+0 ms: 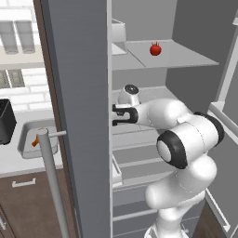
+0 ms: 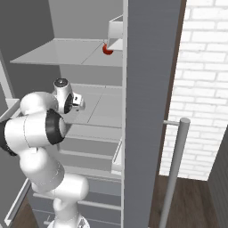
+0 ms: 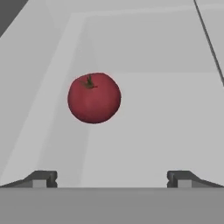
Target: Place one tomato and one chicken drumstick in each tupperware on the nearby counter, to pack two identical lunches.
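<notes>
A red tomato [image 3: 94,98] with a green stem lies on a pale fridge shelf, ahead of my gripper [image 3: 111,178] and a little left of its centre. The fingers stand wide open with nothing between them. In the base views my gripper [image 1: 115,116] [image 2: 80,102] reaches into the open fridge at the middle shelf. A tomato [image 1: 155,49] [image 2: 107,50] sits on the shelf above. On the counter [image 1: 11,162] at the left stands a grey tupperware [image 1: 25,139] holding a small orange piece [image 1: 36,141] that looks like a chicken drumstick.
The open grey fridge door [image 1: 81,116] [image 2: 147,111] with its bar handle [image 1: 51,181] [image 2: 176,169] stands between the fridge and the counter. A pale bin is fixed to the inside of the door, beside the upper shelf. A black appliance [image 1: 4,122] stands at the counter's left.
</notes>
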You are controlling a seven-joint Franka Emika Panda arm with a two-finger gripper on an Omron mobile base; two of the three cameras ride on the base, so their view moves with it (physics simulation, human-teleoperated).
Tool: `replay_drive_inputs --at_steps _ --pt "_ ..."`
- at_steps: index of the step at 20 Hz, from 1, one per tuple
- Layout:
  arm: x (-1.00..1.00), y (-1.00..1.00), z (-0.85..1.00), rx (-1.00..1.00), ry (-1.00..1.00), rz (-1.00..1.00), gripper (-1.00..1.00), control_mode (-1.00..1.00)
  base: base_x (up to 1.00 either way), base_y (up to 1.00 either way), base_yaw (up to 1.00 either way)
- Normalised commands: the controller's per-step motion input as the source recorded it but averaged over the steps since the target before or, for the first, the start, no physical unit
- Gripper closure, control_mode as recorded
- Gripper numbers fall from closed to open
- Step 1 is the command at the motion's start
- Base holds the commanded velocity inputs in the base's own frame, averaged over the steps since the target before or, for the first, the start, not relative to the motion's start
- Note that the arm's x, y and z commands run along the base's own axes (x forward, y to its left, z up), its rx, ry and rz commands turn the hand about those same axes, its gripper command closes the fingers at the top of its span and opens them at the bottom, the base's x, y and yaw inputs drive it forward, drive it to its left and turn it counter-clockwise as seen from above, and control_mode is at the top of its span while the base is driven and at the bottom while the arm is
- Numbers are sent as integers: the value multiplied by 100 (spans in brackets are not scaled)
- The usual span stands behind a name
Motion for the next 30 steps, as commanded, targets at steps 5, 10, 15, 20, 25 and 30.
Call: replay_drive_inputs --at_steps 5,10,15,20,25,30 --pt "61 33 -38 0 0 0 -100 -100 0 0 0" --pt "66 17 -16 0 0 0 -100 -100 0 0 0" --pt "42 11 -26 0 0 0 -100 -100 0 0 0" --pt "-59 -1 -59 0 -4 -3 -100 -100 0 0 0" --pt "-17 -11 -51 0 -2 -4 -100 -100 0 0 0" --pt "23 0 -31 0 -1 0 100 -100 0 0 0"
